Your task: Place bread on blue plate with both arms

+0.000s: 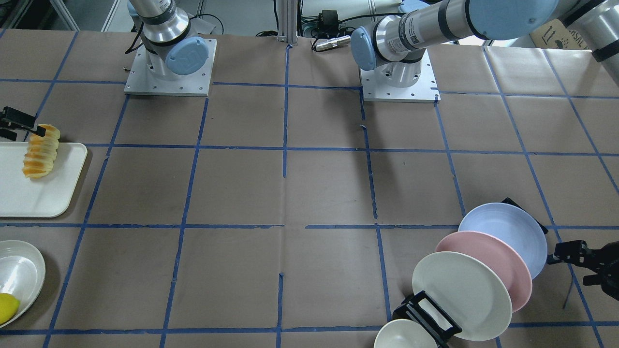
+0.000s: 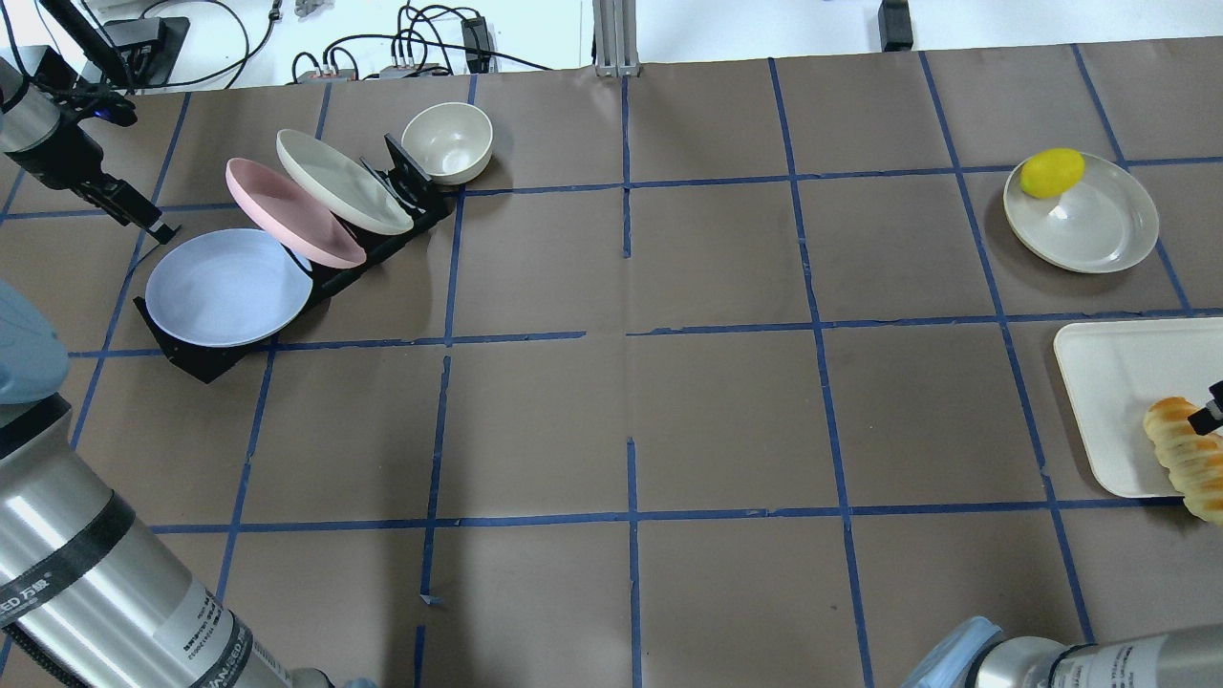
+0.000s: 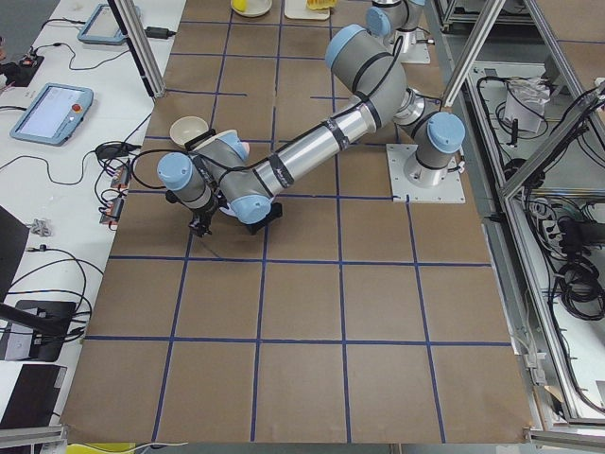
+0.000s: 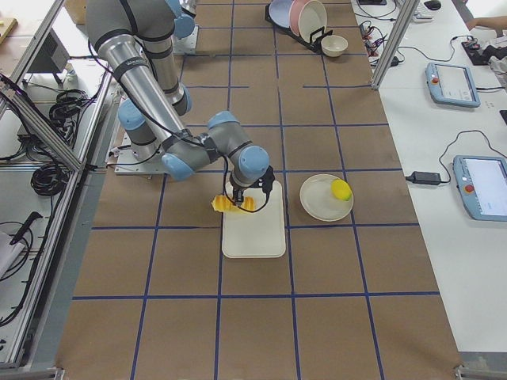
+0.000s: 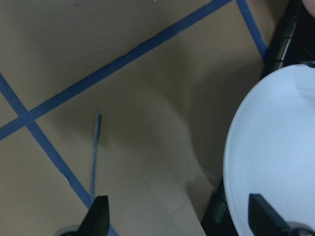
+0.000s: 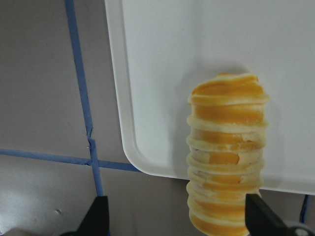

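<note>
The bread (image 6: 226,152) is a ridged golden roll lying across the near edge of a white tray (image 6: 197,59); it also shows in the overhead view (image 2: 1185,454) and the front view (image 1: 41,151). My right gripper (image 6: 177,221) is open and still above the bread's end, with the roll closer to one finger. The blue plate (image 2: 227,287) leans in a black rack at the end nearest my left arm. My left gripper (image 5: 179,221) is open at that plate's rim (image 5: 275,152), and the rim's edge lies between the fingers.
A pink plate (image 2: 287,210) and a cream plate (image 2: 339,182) lean in the same rack (image 2: 201,358), with a cream bowl (image 2: 447,141) behind them. A yellow lemon (image 2: 1051,172) lies on another cream plate (image 2: 1089,225) beyond the tray (image 2: 1118,382).
</note>
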